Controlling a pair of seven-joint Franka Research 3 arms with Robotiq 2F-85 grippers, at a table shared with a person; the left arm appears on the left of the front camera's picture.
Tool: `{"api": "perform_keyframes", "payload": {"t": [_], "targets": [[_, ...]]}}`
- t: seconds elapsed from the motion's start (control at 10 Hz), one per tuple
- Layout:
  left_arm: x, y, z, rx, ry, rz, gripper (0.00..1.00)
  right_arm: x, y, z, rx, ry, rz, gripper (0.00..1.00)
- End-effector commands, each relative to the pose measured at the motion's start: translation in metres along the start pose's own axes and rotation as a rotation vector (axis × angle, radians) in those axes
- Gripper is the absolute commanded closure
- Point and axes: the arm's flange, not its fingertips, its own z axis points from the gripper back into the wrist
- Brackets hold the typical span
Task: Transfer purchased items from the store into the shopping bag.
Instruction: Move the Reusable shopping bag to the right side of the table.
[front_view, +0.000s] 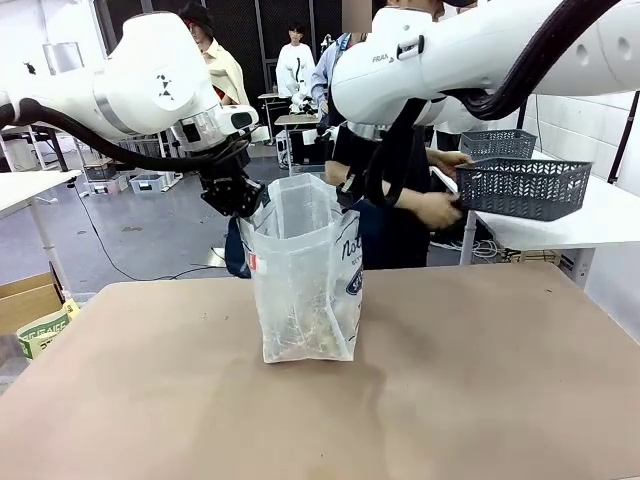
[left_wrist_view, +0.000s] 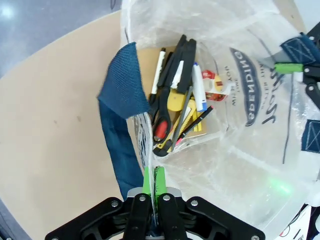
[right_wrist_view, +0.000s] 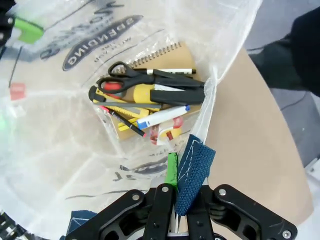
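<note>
The shopping bag (front_view: 305, 280) stands upright on the table (front_view: 140, 390), midway between its left and right edges and nearer the far edge. It is pulled open from two sides. The left gripper (left_wrist_view: 153, 175) has its green pads pinched together on the thin plastic rim, just beside the loose navy strap (left_wrist_view: 122, 85). The right gripper (right_wrist_view: 179, 172) is clamped on the opposite rim, with the other strap caught between its fingers. This spread grip seems meant to keep the floppy mouth wide so things can be dropped straight in. Black-handled scissors (right_wrist_view: 120, 75), a yellow utility knife (right_wrist_view: 135, 95), a blue-capped marker (right_wrist_view: 162, 116) and a spiral notebook (right_wrist_view: 175, 52) already lie at the bottom. Beyond the far edge a person's hand (front_view: 440, 208) holds a dark mesh basket (front_view: 520, 185), probably the source of the goods. The navy oval logo reads "SPENDING" (the script beside it begins "Not", the rest unclear), and the small red tag is too small to read.
</note>
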Motion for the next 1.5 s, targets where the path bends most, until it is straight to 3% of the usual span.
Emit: {"api": "perform_keyframes", "payload": {"t": [0.0,0.3,0.4,0.5,0.7,0.9,1.2,1.4], "targets": [[0.006,-0.006,0.001,-0.056,-0.043,0.014,1.0,0.019,-0.002,0.001,0.014,0.001,-0.058,1.0],[0.012,-0.007,0.0,-0.124,-0.04,0.016,1.0,0.041,0.0,-0.001,0.046,0.03,-0.086,1.0],[0.005,-0.008,-0.005,-0.049,-0.021,0.014,1.0,0.03,-0.005,0.006,0.036,0.072,-0.095,1.0],[0.005,-0.008,-0.005,-0.049,-0.021,0.014,1.0,0.025,0.002,-0.007,0.042,0.013,-0.078,1.0],[0.006,-0.008,-0.008,-0.067,-0.017,0.019,1.0,0.025,0.0,-0.006,0.049,0.037,-0.082,1.0],[0.009,-0.016,-0.005,-0.071,-0.007,0.087,1.0,0.033,0.001,-0.011,0.078,0.07,-0.296,1.0],[0.009,-0.03,0.007,0.001,-0.005,0.136,1.0,0.043,0.004,-0.01,0.101,0.127,-0.466,1.0],[0.012,-0.041,0.002,0.05,0.045,0.128,1.0,0.048,0.001,-0.011,0.09,0.144,-0.506,1.0]]}}
